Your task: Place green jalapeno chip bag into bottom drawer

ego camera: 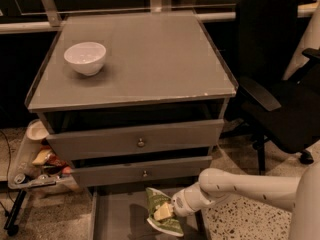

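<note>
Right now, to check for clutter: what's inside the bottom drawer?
The drawer shows bare grey floor at left. At right, the gripper holds the bag over it; the floor beneath the bag is hidden.

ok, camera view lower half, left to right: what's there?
Cluttered low side cart → open bottom drawer, a shallow grey tray → olive-green jalapeno chip bag, held in the white arm's gripper over the drawer's right side → black office chair.

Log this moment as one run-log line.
gripper: gripping chip bag | bag: over bottom drawer, right side | drawer: open | bowl: on cabinet top
</note>
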Controlling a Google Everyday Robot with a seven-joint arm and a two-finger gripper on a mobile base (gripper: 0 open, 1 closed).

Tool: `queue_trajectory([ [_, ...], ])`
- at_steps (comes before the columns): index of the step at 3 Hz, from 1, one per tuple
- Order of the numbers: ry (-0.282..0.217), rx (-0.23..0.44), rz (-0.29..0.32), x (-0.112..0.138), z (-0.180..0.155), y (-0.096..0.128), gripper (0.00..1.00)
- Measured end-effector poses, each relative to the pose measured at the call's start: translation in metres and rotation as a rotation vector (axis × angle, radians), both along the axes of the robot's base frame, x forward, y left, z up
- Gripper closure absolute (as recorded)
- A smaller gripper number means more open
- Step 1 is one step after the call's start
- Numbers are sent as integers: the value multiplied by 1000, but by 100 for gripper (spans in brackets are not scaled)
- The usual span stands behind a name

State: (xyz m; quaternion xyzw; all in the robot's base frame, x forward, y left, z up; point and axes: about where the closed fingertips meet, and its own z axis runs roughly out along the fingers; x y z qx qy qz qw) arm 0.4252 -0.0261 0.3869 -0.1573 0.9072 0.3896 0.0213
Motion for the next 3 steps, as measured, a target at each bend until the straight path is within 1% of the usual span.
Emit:
queue_trajectory([
  [1, 27, 63, -27, 15, -52, 21, 100],
  [2, 26, 62, -25, 15, -51, 21, 100],
  [3, 42, 81, -41, 18, -70, 32, 100],
])
